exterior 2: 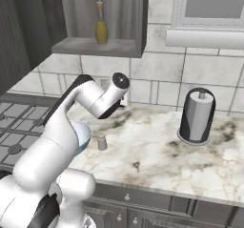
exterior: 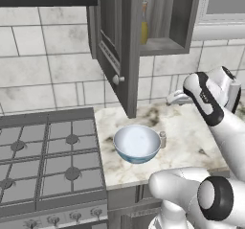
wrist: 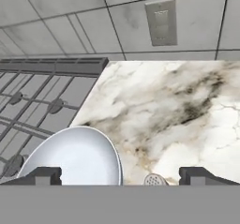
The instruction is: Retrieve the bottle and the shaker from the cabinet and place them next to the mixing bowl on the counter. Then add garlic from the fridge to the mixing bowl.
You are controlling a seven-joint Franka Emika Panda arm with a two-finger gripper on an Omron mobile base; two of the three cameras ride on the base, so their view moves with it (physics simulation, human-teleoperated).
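The yellow bottle [exterior: 144,27] [exterior 2: 101,27] stands upright on the shelf of the open wall cabinet [exterior: 162,45]. On the marble counter, the small grey shaker [exterior: 162,139] [exterior 2: 102,142] stands just right of the pale blue mixing bowl [exterior: 137,143] [wrist: 75,160]. My gripper [exterior: 172,98] [wrist: 122,176] hovers open above the counter behind the shaker, empty, facing the tiled wall. The shaker's top [wrist: 153,179] shows between my fingertips [wrist: 42,175]. The garlic and the fridge are out of view.
The open cabinet door [exterior: 115,46] juts out over the counter's left end. A gas stove [exterior: 48,156] lies left of the bowl. A black paper towel holder [exterior 2: 197,116] stands at the right. A wall outlet [wrist: 161,22] is ahead, and a window [exterior 2: 209,12] is at the upper right.
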